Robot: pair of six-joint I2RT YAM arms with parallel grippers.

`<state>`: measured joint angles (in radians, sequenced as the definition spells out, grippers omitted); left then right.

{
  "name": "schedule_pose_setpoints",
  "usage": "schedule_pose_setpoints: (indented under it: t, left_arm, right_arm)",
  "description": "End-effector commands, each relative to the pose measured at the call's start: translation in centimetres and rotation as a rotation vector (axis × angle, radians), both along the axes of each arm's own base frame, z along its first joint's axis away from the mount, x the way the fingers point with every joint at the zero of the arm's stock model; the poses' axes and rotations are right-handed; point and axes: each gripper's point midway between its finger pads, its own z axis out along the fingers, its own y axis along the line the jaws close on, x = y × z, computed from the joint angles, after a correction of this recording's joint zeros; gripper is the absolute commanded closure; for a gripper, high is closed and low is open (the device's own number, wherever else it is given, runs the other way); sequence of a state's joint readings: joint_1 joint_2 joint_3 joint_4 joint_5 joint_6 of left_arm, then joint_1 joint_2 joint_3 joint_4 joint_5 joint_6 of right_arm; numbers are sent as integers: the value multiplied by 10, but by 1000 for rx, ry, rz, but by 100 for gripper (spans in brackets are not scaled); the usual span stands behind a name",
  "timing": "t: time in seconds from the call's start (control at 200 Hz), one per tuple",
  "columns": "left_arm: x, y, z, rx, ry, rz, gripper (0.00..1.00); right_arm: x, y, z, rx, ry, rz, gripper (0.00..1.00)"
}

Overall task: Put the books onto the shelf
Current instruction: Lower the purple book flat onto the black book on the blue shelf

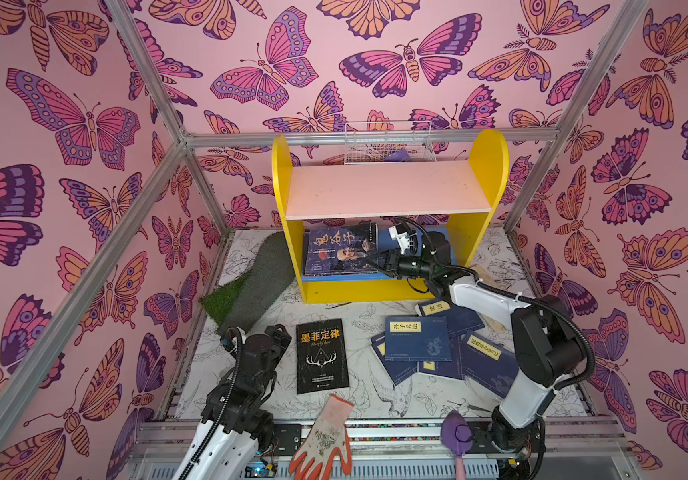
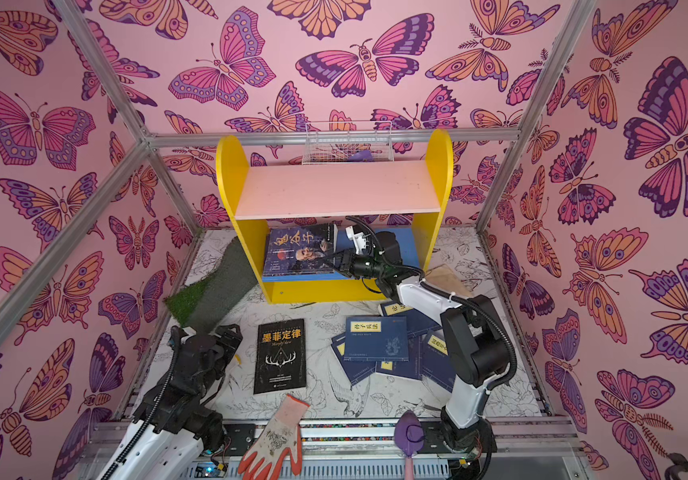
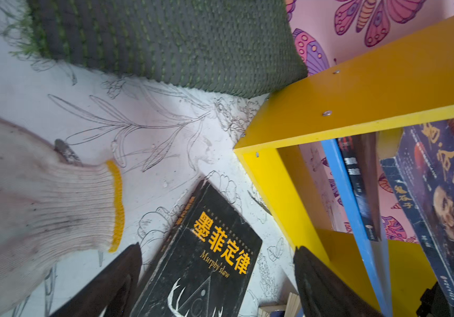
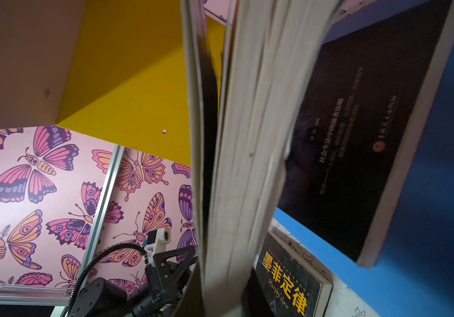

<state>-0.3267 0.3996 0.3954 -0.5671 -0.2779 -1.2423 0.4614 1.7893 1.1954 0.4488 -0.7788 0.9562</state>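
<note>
The shelf (image 1: 487, 166) stands at the back edge of the worktop (image 1: 361, 332), about in the middle. It has yellow sides, a pink board on top and a blue board below. The right end effector (image 1: 377, 261) reaches into the lower part and is clenched on the page edge of the face book (image 1: 340, 249), a blue one with an old man on the cover, which is tipped up off the blue board. Just by it a dark book (image 4: 357, 131) lies flat on that same blue board. The left end effector (image 3: 217, 248) is near the front left corner of the worktop, released and holding nothing. Its two fingers (image 3: 116, 282) are spread wide above the black book (image 1: 322, 355). That one has yellow letters and white antlers on it, and it lies flat in the middle of the worktop, nearer the front edge. The navy books (image 1: 429, 345) with yellow labels lie in a messy heap toward the right edge, some on top of others — part of the heap is hidden under the right arm. A glove (image 1: 325, 432) with orange fingers hangs over the front edge, and a purple trowel (image 1: 456, 434) lies at that edge too, further right. A green grass mat (image 1: 250, 278) sits right beside the shelf on its left. A white wire basket (image 1: 390, 143) is behind the shelf.
</note>
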Motion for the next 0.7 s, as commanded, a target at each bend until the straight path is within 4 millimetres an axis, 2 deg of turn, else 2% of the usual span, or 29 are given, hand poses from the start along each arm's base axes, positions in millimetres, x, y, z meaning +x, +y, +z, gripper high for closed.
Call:
schedule_pose_setpoints:
  t: [0.0, 0.376, 0.501, 0.571, 0.696]
  left_arm:
    - [-9, 5, -16, 16, 64, 20, 12]
    - [-8, 2, -20, 16, 88, 7, 12]
    - [-9, 2, -21, 14, 91, 5, 12]
    - [-9, 1, -22, 9, 93, 6, 12]
    - [-10, 0, -26, -7, 102, 6, 12]
  right_arm:
    - [10, 7, 36, 30, -126, 20, 100]
    - [37, 24, 14, 2, -77, 40, 100]
    - [39, 31, 8, -27, -71, 48, 98]
    - [36, 35, 3, -70, -79, 53, 92]
    - [33, 36, -6, -179, -81, 28, 64]
